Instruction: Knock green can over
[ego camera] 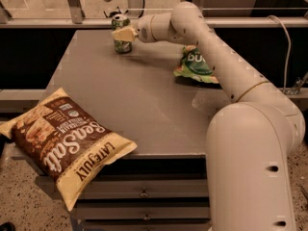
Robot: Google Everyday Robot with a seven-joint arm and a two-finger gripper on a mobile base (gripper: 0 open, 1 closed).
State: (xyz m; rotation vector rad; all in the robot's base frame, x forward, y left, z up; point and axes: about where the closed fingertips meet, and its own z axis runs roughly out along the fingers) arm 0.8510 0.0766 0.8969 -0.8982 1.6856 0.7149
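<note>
The green can (121,34) stands upright near the far left edge of the grey table (139,105), with its silver top showing. My gripper (123,33) is at the end of the white arm reaching across the table from the right. Its pale fingertips are right at the can's side, at mid height, and partly cover it.
A flat green snack bag (195,64) lies at the far right, partly behind my arm. A large brown and cream chip bag (67,141) hangs over the near left corner. A rail (72,23) runs behind the table. Drawers (144,192) sit below the front edge.
</note>
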